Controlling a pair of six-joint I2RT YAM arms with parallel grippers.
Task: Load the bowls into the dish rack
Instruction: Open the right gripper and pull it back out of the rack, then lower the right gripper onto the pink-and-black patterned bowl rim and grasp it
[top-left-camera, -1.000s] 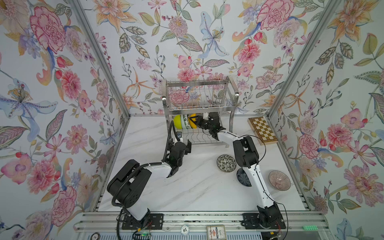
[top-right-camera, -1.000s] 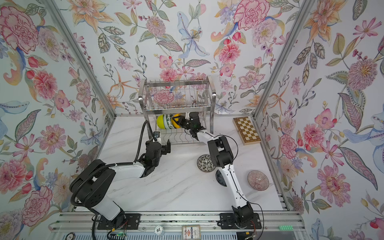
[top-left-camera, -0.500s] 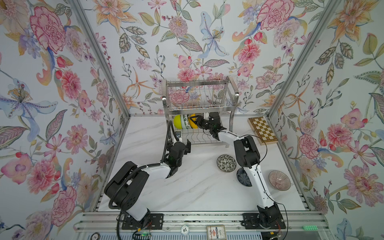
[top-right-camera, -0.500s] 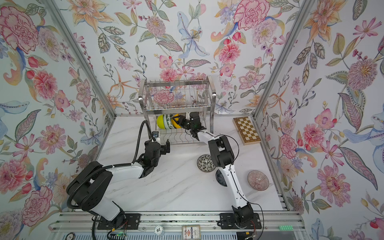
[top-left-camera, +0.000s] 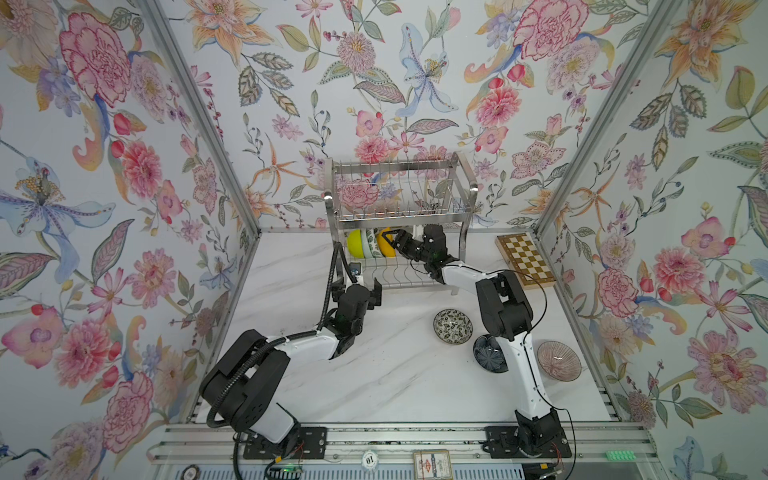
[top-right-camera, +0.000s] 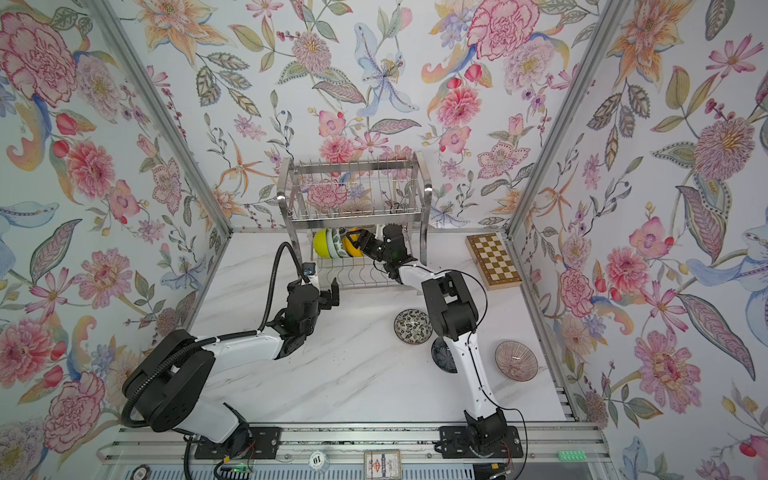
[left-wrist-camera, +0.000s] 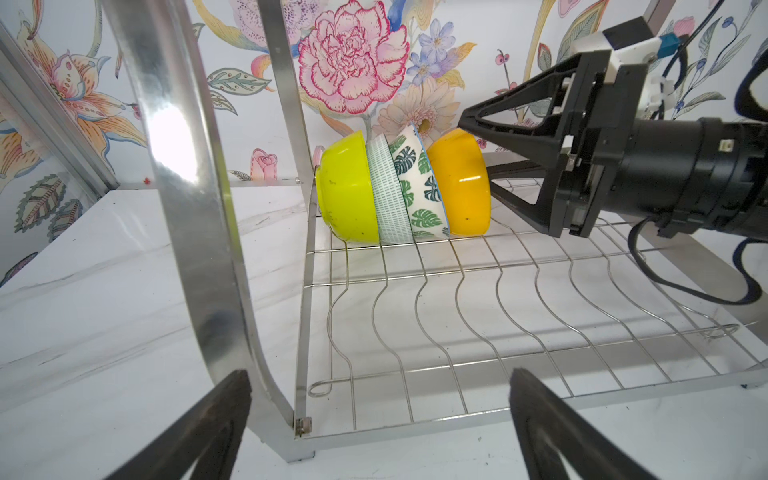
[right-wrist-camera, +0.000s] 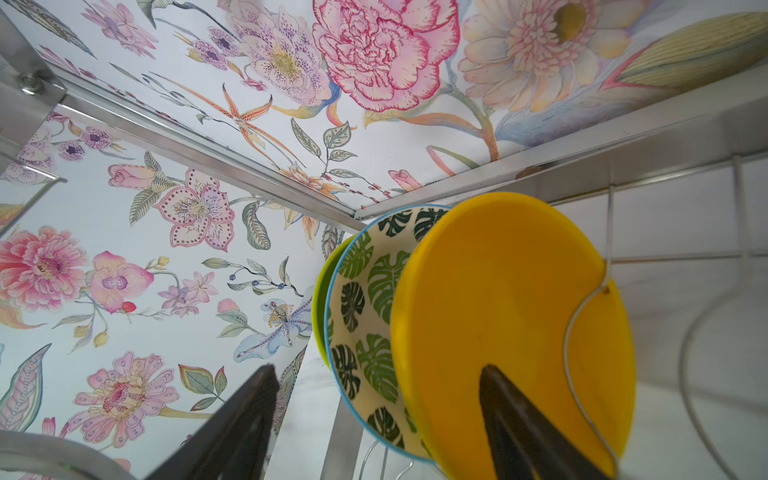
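One orange-yellow bowl (top-left-camera: 384, 250): at 9 o'clock of right gripper (top-left-camera: 394, 243).
Right jaws: apart, either side of its rim.
Left gripper (top-left-camera: 358, 287): spread wide.

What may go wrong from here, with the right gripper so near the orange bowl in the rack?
1. The open right gripper is close to the rim of the orange bowl; pulling back crookedly might tip it off the leaf-patterned bowl it leans on.
2. The open left gripper is right at the front post of the rack; a careless move could shove it.
3. The right arm hangs over the dark bowl and may knock it.
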